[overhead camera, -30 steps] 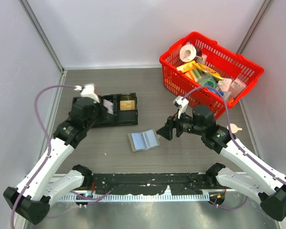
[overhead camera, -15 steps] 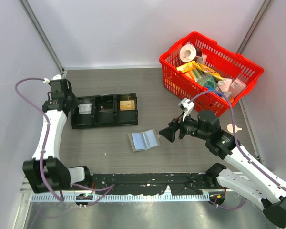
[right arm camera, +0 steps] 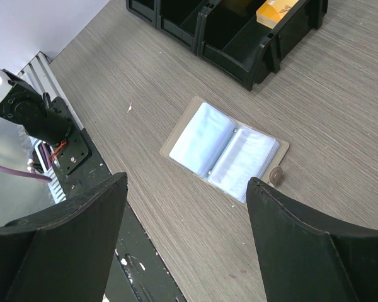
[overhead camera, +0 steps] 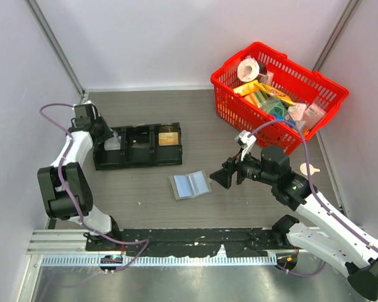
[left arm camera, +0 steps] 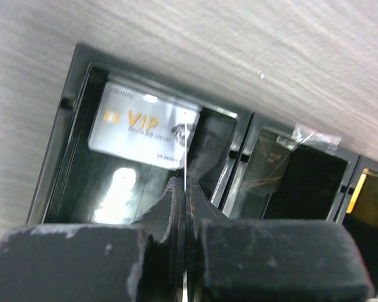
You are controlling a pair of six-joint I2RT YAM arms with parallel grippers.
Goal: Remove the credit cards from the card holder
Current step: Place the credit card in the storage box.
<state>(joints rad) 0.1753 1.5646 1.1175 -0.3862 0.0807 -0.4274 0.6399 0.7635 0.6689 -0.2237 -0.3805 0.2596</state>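
Observation:
The card holder (overhead camera: 190, 184) lies open on the table, its pale blue clear-pocketed panels up; it also shows in the right wrist view (right arm camera: 223, 148). My right gripper (overhead camera: 222, 176) hovers just right of it, jaws wide open and empty (right arm camera: 187, 182). My left gripper (overhead camera: 107, 137) is over the left compartment of the black tray (overhead camera: 138, 162). It is shut (left arm camera: 186, 185) on a thin whitish credit card (left arm camera: 185, 151) seen edge-on. Another whitish card marked VIP (left arm camera: 145, 123) lies flat in that compartment.
The tray's right compartment holds a yellow card (overhead camera: 167, 137). A red basket (overhead camera: 223, 110) full of packets stands at the back right. The left wall is close behind my left arm. A black rail (overhead camera: 195, 238) runs along the near table edge.
My left arm has swung back from over the tray towards the left wall and folded up, its gripper now at the tray's left compartment. My right gripper stayed right of the holder.

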